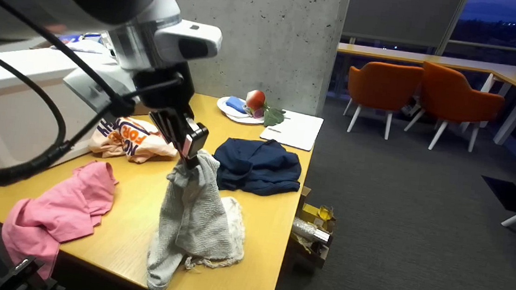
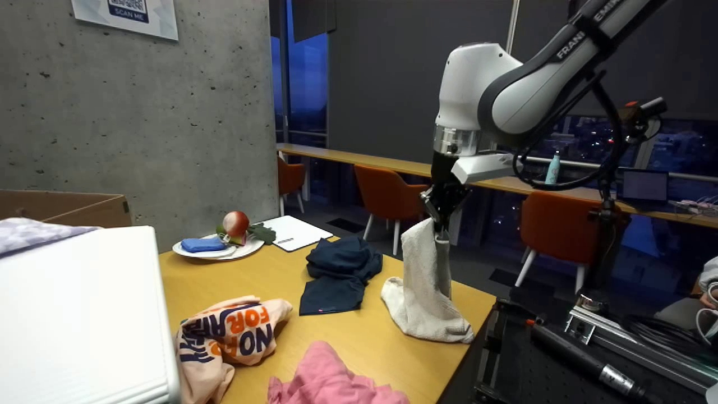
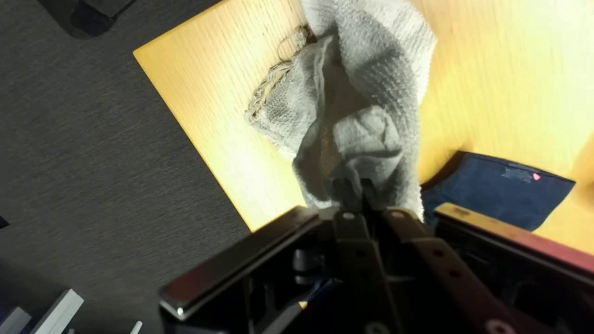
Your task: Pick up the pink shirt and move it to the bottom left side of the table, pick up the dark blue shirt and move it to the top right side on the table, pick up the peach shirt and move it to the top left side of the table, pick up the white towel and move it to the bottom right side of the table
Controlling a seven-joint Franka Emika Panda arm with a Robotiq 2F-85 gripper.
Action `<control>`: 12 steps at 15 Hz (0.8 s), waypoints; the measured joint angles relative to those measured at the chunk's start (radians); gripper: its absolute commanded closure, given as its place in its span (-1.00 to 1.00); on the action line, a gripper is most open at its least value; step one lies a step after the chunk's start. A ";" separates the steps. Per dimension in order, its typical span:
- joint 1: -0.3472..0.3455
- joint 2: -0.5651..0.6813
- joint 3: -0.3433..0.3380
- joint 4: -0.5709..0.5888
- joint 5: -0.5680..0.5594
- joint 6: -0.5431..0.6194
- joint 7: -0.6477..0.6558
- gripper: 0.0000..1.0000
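Note:
The white towel (image 1: 204,226) is pinched at its top by my gripper (image 1: 189,161), which is shut on it. The towel hangs with its lower part resting on the table; it also shows in an exterior view (image 2: 423,292) and in the wrist view (image 3: 385,60). The dark blue shirt (image 1: 261,166) lies bunched beside the towel; part of it shows in the wrist view (image 3: 492,190). The pink shirt (image 1: 68,205) lies partly over the table's edge. The peach shirt (image 2: 235,336) with printed letters lies crumpled near the white box. Neither is in the wrist view.
The large white box (image 2: 84,314) stands at one side of the wooden table (image 1: 135,213). White plates (image 1: 246,119) hold a blue item (image 1: 236,104) and a red-and-white round item (image 1: 256,99). A white board (image 1: 294,129) lies near the concrete wall. Table edges bound the towel's area.

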 measured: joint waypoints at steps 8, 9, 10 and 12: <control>0.067 0.277 -0.055 0.093 0.025 0.076 0.000 0.97; 0.081 0.302 -0.064 0.102 0.032 0.076 0.000 0.97; 0.092 0.327 -0.073 0.110 0.040 0.077 -0.001 0.97; 0.111 0.370 -0.089 0.126 0.057 0.080 -0.003 0.82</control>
